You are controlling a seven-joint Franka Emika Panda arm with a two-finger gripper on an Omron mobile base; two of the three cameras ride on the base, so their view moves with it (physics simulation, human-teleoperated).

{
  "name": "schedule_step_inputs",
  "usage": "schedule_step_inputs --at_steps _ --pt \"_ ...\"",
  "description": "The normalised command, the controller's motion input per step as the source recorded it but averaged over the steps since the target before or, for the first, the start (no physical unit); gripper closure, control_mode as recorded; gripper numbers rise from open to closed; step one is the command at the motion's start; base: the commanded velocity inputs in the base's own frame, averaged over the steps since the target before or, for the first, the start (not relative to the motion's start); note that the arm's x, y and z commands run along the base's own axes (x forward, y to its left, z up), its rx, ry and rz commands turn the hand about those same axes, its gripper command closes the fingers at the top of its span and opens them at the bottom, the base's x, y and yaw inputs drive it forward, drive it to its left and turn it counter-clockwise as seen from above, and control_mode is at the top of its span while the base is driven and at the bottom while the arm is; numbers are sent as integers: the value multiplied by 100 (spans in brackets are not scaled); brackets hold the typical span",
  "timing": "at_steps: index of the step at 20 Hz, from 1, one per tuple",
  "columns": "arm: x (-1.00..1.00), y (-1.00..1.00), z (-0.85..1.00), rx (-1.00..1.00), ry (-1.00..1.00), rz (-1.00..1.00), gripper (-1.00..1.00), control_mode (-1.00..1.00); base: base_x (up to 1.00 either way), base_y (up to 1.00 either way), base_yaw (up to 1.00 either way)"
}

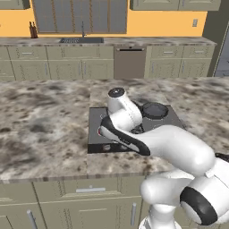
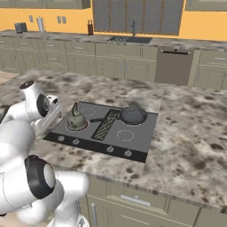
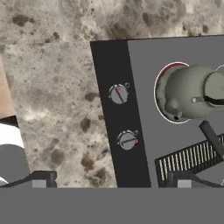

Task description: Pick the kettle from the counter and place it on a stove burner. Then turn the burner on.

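Note:
The squat grey-green kettle (image 2: 76,119) stands on the front left stove burner (image 2: 85,127) of the dark cooktop (image 2: 133,138), set into the mottled counter (image 2: 186,128). In the hand view the kettle (image 3: 192,92) covers that burner's white ring (image 3: 158,98), and a red tint shows along the ring's edge. My gripper (image 3: 111,181) hangs open and empty above the cooktop's front strip, just off two small knobs (image 3: 118,93) (image 3: 127,140) and touching neither. The kettle lies beyond the right fingertip (image 3: 181,179). In the left base view my arm hides the kettle.
A dark frying pan (image 2: 133,116) sits on the back right burner, its handle pointing toward the kettle. A ribbed grille (image 2: 106,125) runs down the cooktop's middle. Another ring (image 2: 125,135) is bare. Several knobs line the front strip (image 2: 110,149). Cabinets and a sink stand along the far wall.

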Motion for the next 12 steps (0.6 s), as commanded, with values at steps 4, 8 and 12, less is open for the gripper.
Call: schedule_step_inputs --at_steps 4,8,12 --pt "-100 -100 51 18 -34 -15 -100 -100 0 0 0" --pt "-100 -100 38 18 -42 -12 -100 -100 0 0 0" --pt "-100 -100 32 15 -41 -15 -100 -100 0 0 0"
